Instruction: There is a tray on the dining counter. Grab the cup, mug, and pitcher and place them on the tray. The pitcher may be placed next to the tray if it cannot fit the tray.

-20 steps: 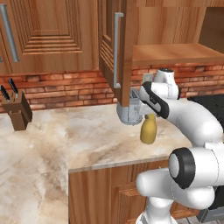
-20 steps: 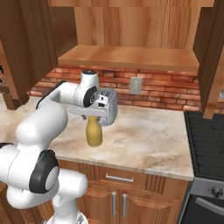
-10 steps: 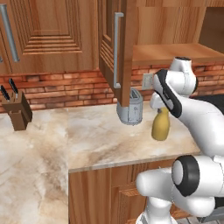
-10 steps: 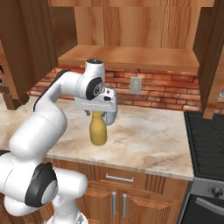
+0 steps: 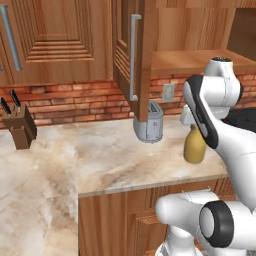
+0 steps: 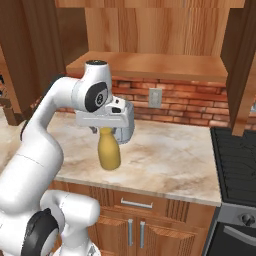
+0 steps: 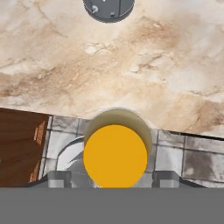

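A knife block point(image 5: 20, 129) holding dark-handled knives is seen at the far left of the marbled kitchen counter point(image 5: 100, 155), against the brick wall. Further right, a grey toaster point(image 5: 149, 125) stands upright on the counter, partly masked by an open cabinet door point(image 5: 136, 55). To its right, the mustard-yellow pitcher point(image 5: 194, 146) is carried upright near the counter's front edge; whether its base is clear of the stone cannot be told from the base views. Its contents cannot be made out: in the hand view the pitcher point(image 7: 115, 155) is presented as a flat orange disc seen from directly above, with counter edge and floor tiles below it.

The gripper point(image 6: 106, 131) is positioned straight down over the pitcher point(image 6: 108, 150), its jaws closed on the neck. In the hand view one grey finger tip point(image 7: 58, 178) is seen at each side of the disc. The contact itself is hidden by the hand in both base views.
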